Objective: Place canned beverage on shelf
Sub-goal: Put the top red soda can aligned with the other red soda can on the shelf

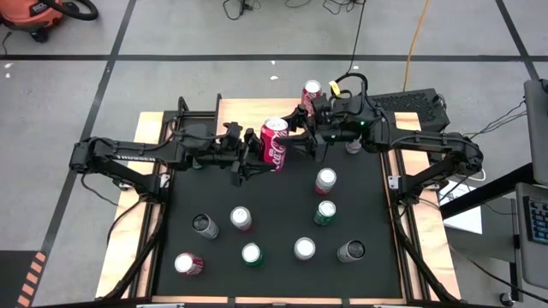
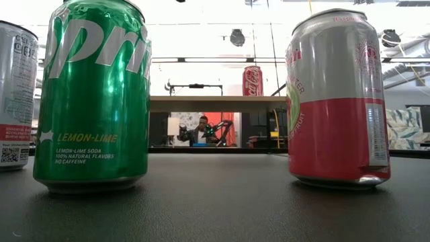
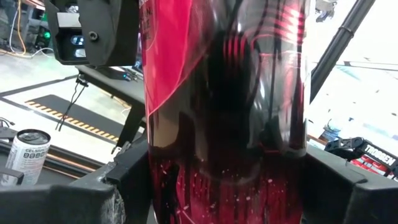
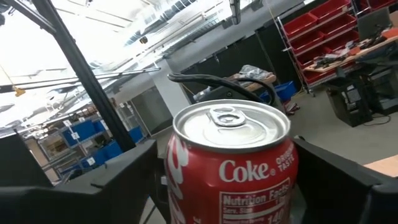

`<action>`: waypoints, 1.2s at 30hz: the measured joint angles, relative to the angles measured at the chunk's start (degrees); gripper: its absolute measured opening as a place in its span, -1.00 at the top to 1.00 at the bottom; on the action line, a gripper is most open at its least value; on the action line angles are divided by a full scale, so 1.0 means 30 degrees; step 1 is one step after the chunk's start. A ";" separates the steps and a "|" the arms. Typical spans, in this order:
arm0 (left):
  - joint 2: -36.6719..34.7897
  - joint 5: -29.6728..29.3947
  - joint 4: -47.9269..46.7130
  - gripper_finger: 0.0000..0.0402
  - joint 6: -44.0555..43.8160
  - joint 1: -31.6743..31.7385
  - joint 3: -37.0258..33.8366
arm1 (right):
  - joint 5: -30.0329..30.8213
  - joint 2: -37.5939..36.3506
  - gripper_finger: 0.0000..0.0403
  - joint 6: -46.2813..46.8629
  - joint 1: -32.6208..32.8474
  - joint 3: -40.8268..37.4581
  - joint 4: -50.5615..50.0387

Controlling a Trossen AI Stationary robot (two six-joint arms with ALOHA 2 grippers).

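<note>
We see our left gripper (image 1: 261,152) clamped on a red can (image 1: 276,141), while our right gripper (image 1: 315,109) brackets the same can, grip unclear.

The left gripper (image 1: 257,154) holds a red can (image 1: 276,141); the right gripper (image 1: 315,109) seemingly brackets the same can.

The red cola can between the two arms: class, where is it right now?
In the high view, the red cola can is held in the left hand, at the front edge of the shelf, left of the right hand.
</note>
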 joint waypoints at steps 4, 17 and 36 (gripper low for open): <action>0.0000 -0.0007 0.0003 -0.48 -0.0037 -0.0003 0.0000 | -0.0020 0.0000 -0.45 0.0008 -0.0073 0.0000 -0.0014; -0.0036 -0.2078 -0.0176 -0.83 -0.1341 0.0029 0.0022 | -0.0123 -0.0160 -0.34 -0.0029 -0.0866 0.0000 -0.0087; -0.0029 -0.3047 -0.0207 -0.92 -0.3140 0.0080 0.0022 | -0.0262 -0.0248 -0.34 0.0044 -0.1857 -0.0007 0.0015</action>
